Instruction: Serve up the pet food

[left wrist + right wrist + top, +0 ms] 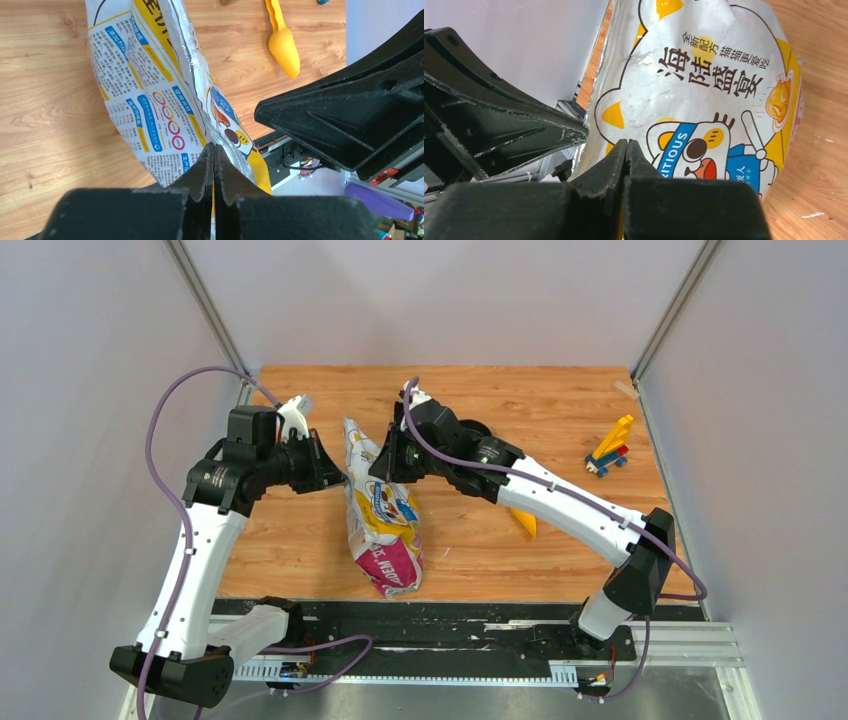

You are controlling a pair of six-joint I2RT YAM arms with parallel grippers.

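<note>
Left gripper (pixel 338 476) is shut at the top edge and right gripper (pixel 376 468) is shut in front of the printed face of the bag (pixel 385 525), at frame centre. Its length runs toward lower centre. No pet food shows; presumably it is inside. Yellow scoop (pixel 524 522) lies to the right.

A wood-grain counter (pixel 560 400) is boxed in on three sides by plain pale grey walls (pixel 90 390), with slim metal posts (pixel 205 305) at the far corners. A ribbed aluminium rail (pixel 690 645) runs along its near edge. The light is soft and even.
</note>
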